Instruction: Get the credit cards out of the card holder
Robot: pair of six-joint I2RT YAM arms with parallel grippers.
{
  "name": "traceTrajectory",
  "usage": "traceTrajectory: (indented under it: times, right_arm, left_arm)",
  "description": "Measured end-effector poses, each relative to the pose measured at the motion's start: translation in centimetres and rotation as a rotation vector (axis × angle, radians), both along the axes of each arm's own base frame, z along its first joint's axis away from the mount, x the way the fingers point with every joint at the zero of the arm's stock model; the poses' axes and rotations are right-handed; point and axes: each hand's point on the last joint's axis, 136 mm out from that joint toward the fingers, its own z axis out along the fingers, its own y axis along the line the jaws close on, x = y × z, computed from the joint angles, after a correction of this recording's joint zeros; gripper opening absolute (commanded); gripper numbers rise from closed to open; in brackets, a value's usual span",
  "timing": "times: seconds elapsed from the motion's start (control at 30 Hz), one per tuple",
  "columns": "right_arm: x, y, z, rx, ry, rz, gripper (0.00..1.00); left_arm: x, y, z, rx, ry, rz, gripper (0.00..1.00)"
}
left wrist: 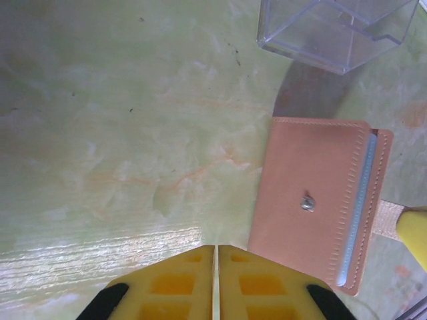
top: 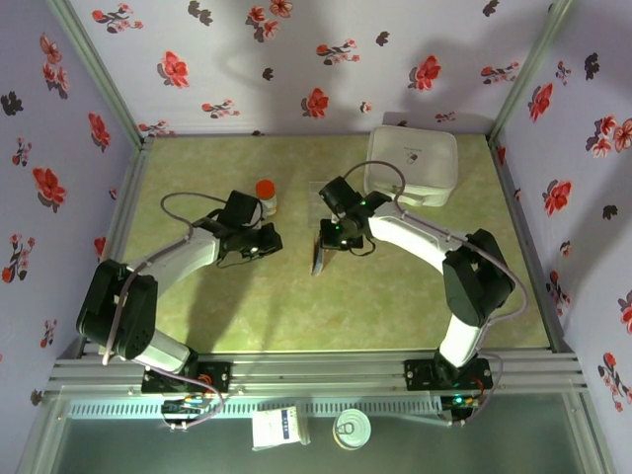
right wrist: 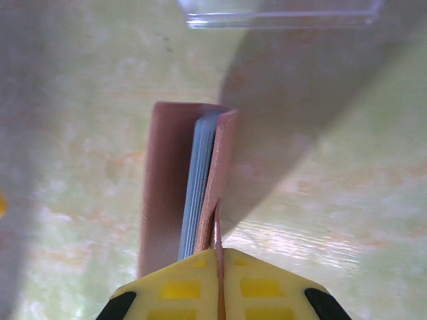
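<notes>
Floral wallpaper closes in a pale green marbled table (top: 197, 316), with a white box (top: 413, 166) at the far right and an orange-capped bottle (top: 266, 195) near the middle. The wallet (left wrist: 313, 180) is held up above the table between the two arms, just near of a clear tray (left wrist: 333, 30).

The right gripper (right wrist: 219, 273) is clenched on the wallet's closure strap, a thin brown strip pinched between its yellow fingers. One flap stands slightly away from the other, and a blue-grey stack of edges (right wrist: 199, 180) shows in the gap, which I take for the cards, though they could be inner panels. The left gripper (left wrist: 215, 280) is closed on nothing and hangs just beside the wallet's long side.

The wallet looks light and soft — it will likely swing or twist unless one flap is pinned. The cards should be thin, stiff and slick, and packed close together. The place to take them is the exposed edge along the open side, one at a time — pinched across the faces while the flap is held open.
</notes>
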Motion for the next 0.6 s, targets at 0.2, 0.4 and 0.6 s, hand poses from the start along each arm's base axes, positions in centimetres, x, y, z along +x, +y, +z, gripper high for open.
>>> traceTrajectory:
  times: [0.2, 0.4, 0.6]
  right_arm:
    - [-0.3, 2.3, 1.0, 0.027, -0.017, 0.032, 0.08]
    - [-0.3, 1.9, 0.9, 0.014, -0.012, 0.026, 0.09]
    - [-0.2, -0.6, 0.0, -0.018, 0.0, -0.019, 0.09]
  left_arm:
    - [-0.2, 0.3, 0.1, 0.004, -0.003, -0.001, 0.09]
    - [-0.3, 0.2, -0.6, 0.009, 0.013, -0.015, 0.08]
    - [0.0, -1.0, -2.6, 0.027, 0.063, -0.043, 0.06]
